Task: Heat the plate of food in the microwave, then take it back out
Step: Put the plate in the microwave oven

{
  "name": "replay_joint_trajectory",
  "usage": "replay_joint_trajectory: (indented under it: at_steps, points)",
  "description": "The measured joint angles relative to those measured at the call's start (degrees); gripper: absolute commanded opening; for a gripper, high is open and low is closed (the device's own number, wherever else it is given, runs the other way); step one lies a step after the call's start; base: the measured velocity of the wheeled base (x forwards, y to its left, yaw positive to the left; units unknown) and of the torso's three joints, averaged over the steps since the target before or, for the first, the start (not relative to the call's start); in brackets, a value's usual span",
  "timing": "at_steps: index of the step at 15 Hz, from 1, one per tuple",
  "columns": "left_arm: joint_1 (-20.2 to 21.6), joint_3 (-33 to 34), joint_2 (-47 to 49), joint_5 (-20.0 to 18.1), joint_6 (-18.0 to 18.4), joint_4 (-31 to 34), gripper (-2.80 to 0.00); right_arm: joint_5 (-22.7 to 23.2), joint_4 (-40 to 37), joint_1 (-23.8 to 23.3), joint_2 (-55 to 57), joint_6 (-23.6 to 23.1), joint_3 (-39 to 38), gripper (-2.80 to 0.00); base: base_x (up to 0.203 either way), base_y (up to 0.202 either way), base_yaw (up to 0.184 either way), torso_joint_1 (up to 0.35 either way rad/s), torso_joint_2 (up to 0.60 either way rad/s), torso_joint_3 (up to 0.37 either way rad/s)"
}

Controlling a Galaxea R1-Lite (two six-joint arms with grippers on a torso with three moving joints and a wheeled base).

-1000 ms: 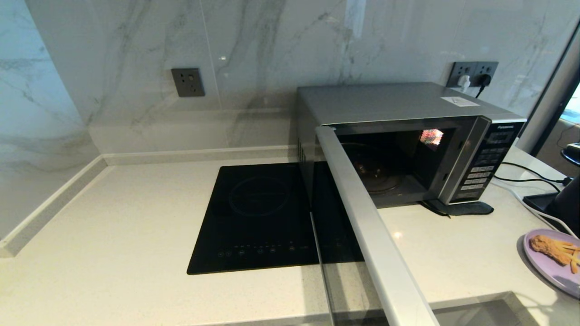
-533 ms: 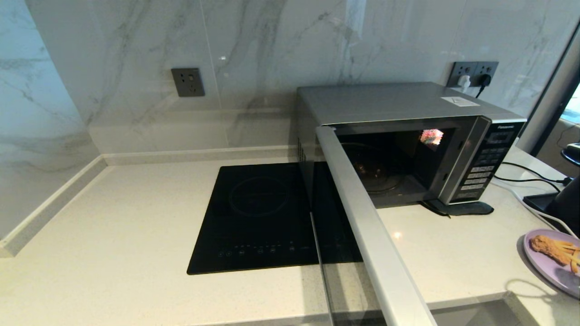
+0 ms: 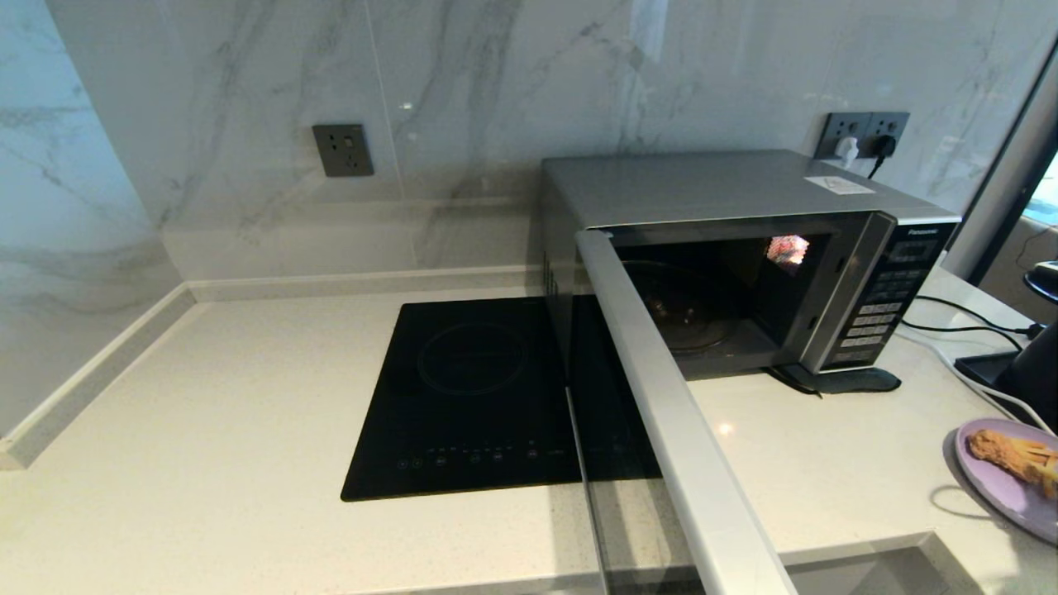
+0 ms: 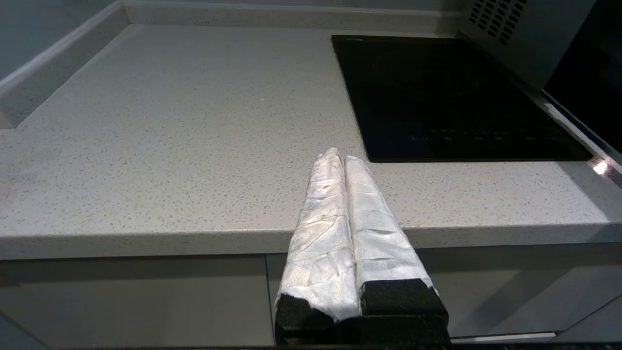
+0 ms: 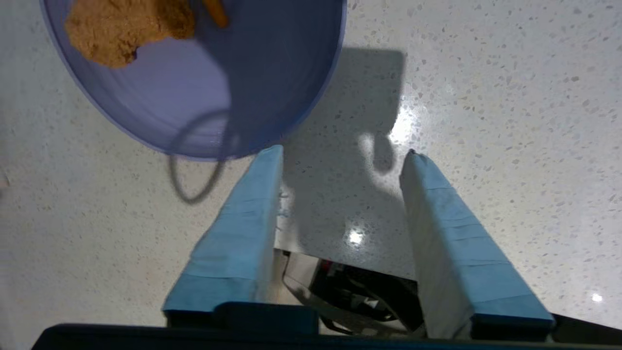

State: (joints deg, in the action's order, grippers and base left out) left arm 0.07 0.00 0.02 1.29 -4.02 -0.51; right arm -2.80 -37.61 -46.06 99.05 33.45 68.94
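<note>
The right gripper [image 5: 342, 155] hangs over the counter [image 3: 248, 397] with its blue-wrapped jaws apart and nothing between them, one fingertip just at the near rim of the plate of food [image 5: 194, 87], which sits on the counter at the robot's far right, well apart from the microwave [image 3: 727, 248]. The left gripper [image 4: 340, 160] is parked off the counter's front edge near the induction hob [image 3: 471, 397], white-wrapped fingers pressed together and empty. The microwave door [image 3: 661, 397] already stands wide open, so what I judge remains is nearly everything: gripping the plate, loading it, closing, heating, and taking it back out.
</note>
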Motion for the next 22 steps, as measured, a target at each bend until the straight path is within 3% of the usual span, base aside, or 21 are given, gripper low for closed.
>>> replay_joint_trajectory:
  at_steps: [8,11,18,22]
  points:
    - [0.0,0.0,0.0,0.0,0.0,0.0,-2.80,-7.6,-1.4,-0.8,7.0,9.1,2.3,0.00,0.000,0.000,0.000,0.000,0.00,0.000]
    - [0.0,0.0,0.0,0.0,0.0,0.0,-2.80,-7.3,-5.1,-0.6,10.2,12.5,5.0,0.00,0.000,0.000,0.000,0.000,0.00,0.000]
    - [0.0,0.0,0.0,0.0,0.0,0.0,-2.80,-2.9,-5.2,-0.3,16.5,13.7,9.5,0.00,0.000,0.000,0.000,0.000,0.00,0.000]
    - [0.0,0.0,0.0,0.0,0.0,0.0,-2.80,-2.8,-5.2,-0.3,19.4,15.5,10.9,0.00,0.000,0.000,0.000,0.000,0.00,0.000]
